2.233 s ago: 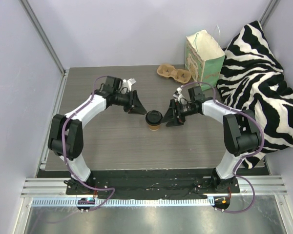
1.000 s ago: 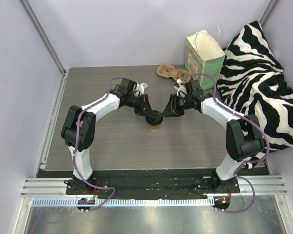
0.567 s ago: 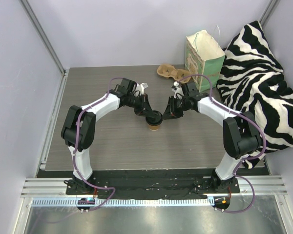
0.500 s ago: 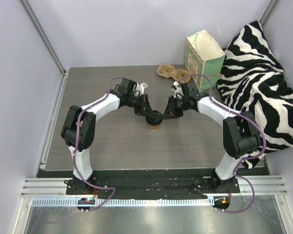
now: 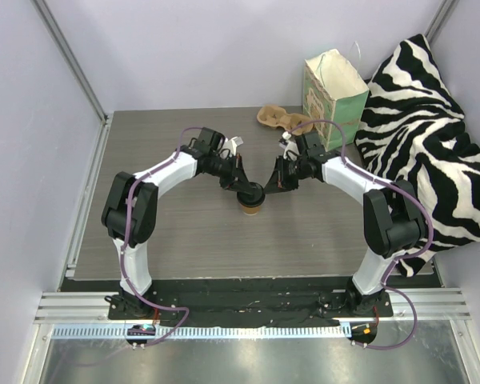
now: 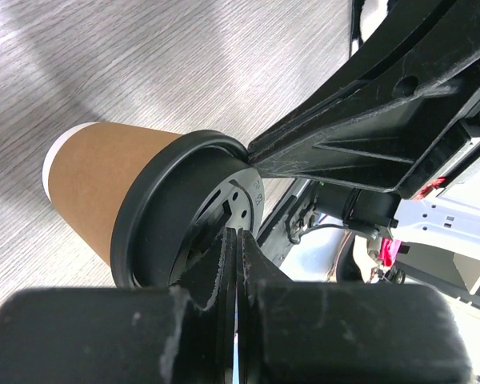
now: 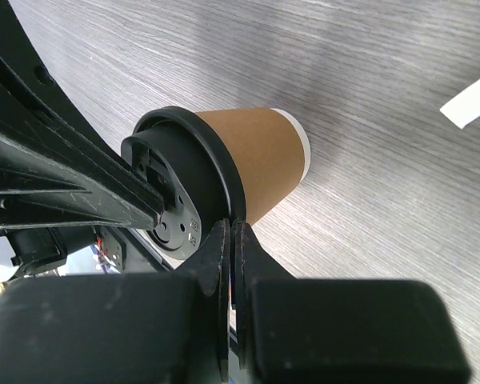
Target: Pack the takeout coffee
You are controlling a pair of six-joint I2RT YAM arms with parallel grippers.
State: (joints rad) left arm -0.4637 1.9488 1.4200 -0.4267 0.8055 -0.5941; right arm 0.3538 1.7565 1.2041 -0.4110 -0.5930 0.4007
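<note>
The takeout coffee [image 5: 254,205], a tan-brown paper cup with a black lid [image 5: 252,194], stands upright mid-table. In the left wrist view the cup [image 6: 96,188] and lid [image 6: 172,220] fill the centre. My left gripper [image 5: 244,189] is shut, and its tips [image 6: 236,234] rest against the lid's top near the edge. My right gripper [image 5: 266,189] is also shut, and its tips [image 7: 232,224] sit at the rim of the lid [image 7: 184,176] on the opposite side. Neither pair of fingers wraps the cup body [image 7: 260,156].
A brown pulp two-cup carrier [image 5: 284,120] lies at the back of the table. The mint-green paper bag [image 5: 336,92] stands upright just right of it. A zebra-print cushion [image 5: 432,152] fills the right side. Walls close in the left and back.
Both grippers have closed fully over the last second while staying at the lid. The right gripper edged slightly left toward the lid. The cup has not moved.
</note>
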